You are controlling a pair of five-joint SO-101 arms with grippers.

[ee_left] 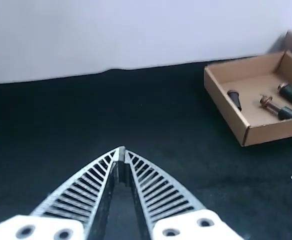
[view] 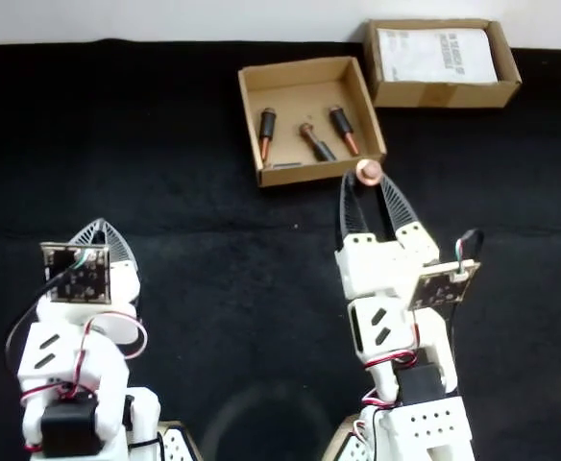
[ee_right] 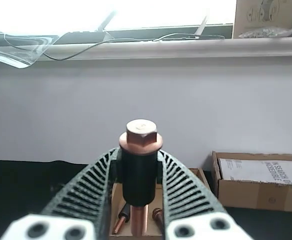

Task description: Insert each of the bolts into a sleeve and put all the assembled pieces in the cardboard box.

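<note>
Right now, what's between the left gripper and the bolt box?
Only bare black cloth between left gripper and bolt box; high and left wrist views both show it.

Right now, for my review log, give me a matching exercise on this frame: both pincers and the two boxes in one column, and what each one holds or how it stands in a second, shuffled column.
Things:
1. left pincer
2. right pincer
3. nearer cardboard box
4. farther cardboard box

States:
A. has a white sheet lying in it
B. shut on a bolt in its sleeve
C. shut, with nothing in it
D. has three assembled pieces lying in it

Pairs: 1-C, 2-B, 3-D, 4-A
</note>
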